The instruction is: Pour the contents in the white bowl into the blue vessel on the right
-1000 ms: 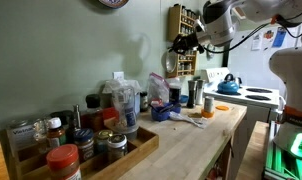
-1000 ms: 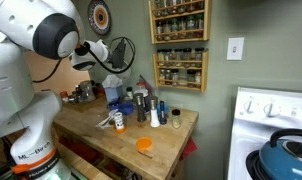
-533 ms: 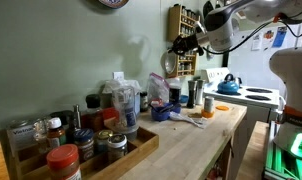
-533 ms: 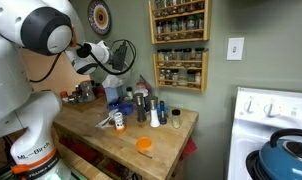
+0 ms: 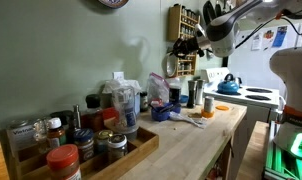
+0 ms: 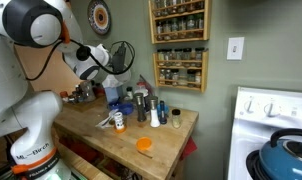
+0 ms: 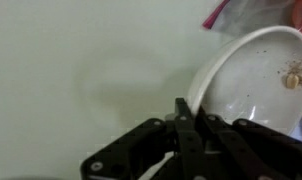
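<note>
White glazed ware is gripped by the gripper (image 7: 191,120): its fingers are pinched tight on the near rim of the white bowl (image 7: 259,80), with no gap visible between them and the rim.

Bowl attitude, wrist view: tilted steeply, with the open side turned toward the camera. A few tan crumbs (image 7: 291,78) cling to the inner wall. A pale green wall fills the background.

Bowl position: in both exterior views it is held in the air, well above the wooden counter (image 5: 191,145), over the crowded rear part of the counter and close to the wall. It touches nothing on the counter. The white robot arm (image 6: 36,25) reaches in from above the counter.

Items on the counter:
- a small dark blue bowl (image 5: 161,113), below the gripper;
- a cluster of bottles (image 6: 146,108) near the counter's rear edge;
- a wooden tray (image 5: 131,155) of jars at one end of the counter;
- an orange lid (image 6: 143,145), lying flat near the counter's front edge.

Items around the counter:
- a spice rack (image 6: 179,45) on the wall above the counter;
- a white stove (image 5: 256,97) just beside the counter's end, carrying a blue kettle (image 5: 227,86).
</note>
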`<state>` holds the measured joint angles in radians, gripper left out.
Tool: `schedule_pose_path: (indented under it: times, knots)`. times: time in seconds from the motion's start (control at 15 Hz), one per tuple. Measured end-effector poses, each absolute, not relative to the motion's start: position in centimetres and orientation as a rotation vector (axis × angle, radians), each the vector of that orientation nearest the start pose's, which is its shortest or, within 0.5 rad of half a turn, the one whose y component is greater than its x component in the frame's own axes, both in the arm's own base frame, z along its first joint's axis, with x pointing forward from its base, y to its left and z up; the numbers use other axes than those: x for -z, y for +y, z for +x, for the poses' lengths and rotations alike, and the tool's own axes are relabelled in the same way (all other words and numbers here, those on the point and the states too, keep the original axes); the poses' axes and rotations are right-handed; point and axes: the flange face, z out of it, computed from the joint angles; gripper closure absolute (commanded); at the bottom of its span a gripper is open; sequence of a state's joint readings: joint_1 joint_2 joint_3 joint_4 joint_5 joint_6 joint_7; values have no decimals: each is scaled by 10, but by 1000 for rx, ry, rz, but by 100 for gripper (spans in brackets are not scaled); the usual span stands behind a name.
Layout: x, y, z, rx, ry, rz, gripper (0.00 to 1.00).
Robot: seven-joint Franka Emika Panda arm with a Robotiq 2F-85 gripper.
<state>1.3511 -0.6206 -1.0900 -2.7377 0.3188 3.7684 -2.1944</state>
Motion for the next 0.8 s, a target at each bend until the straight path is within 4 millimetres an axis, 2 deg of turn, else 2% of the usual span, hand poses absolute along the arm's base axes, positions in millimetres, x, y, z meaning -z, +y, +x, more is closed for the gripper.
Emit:
schedule_pose_path:
  times: [0.33, 0.8]
  knots:
    - [-440, 40, 425, -1310, 1628, 1247, 98]
    - [-427, 44, 428, -1287, 1670, 1192, 98]
